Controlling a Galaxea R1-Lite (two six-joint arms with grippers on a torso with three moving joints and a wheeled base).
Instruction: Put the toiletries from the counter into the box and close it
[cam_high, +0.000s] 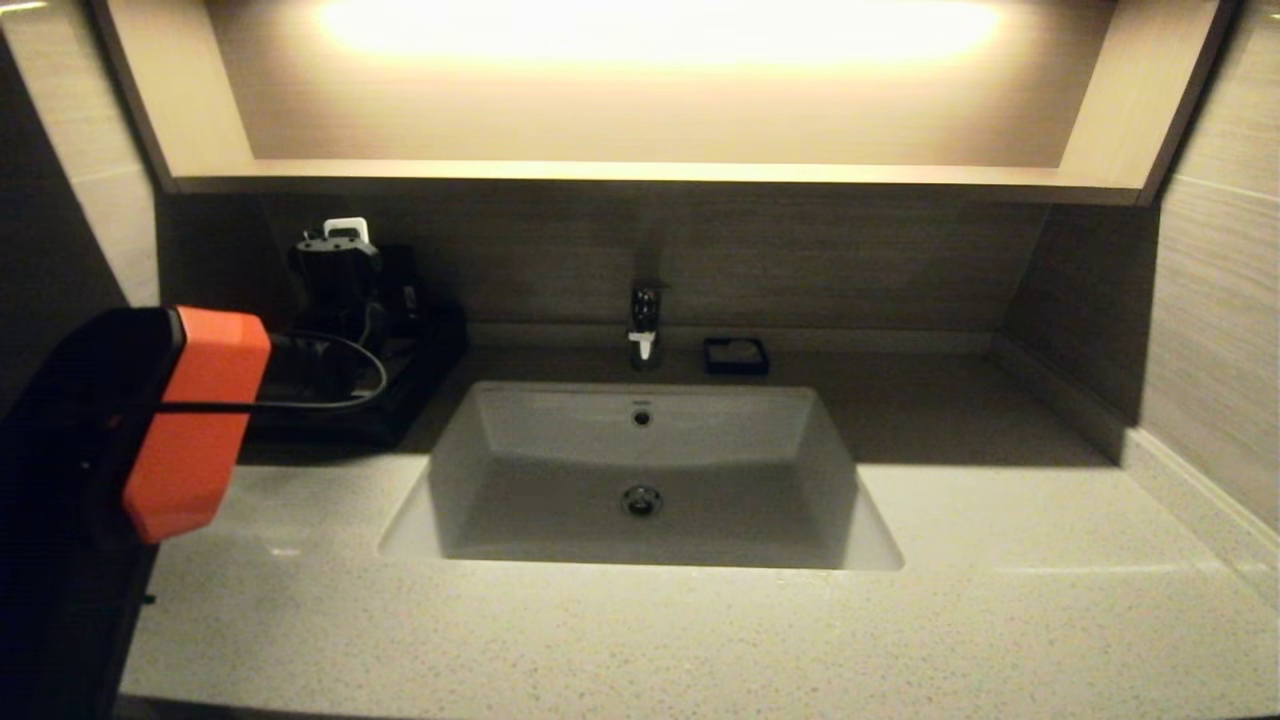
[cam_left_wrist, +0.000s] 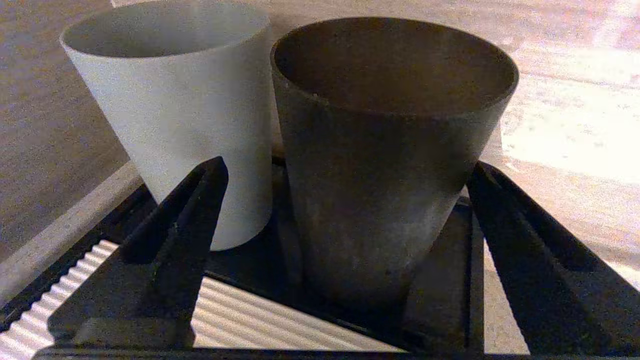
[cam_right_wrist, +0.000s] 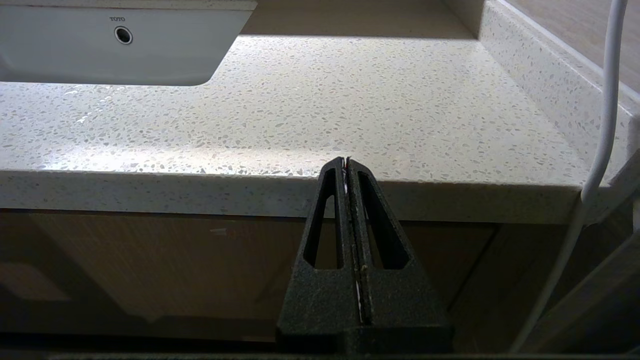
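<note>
Two black jaws of the left gripper (cam_left_wrist: 345, 250) stand wide apart and hold nothing; one sits by the pale grey plastic cup (cam_left_wrist: 175, 110), the other past the dark brown plastic cup (cam_left_wrist: 390, 165). Both cups stand side by side on a black tray with a ribbed pale mat (cam_left_wrist: 240, 315). No small white packets with green labels show in any view, and the low black box cannot be told apart in the dark clutter at the back left. So a good next move, I think, is to pull back gently, not bump the cups, and look over the pale speckled stone bench (cam_high: 700, 640). The right gripper (cam_right_wrist: 347, 165) is parked just off the front bench edge, a little above the top, jaws pressed together.
</note>
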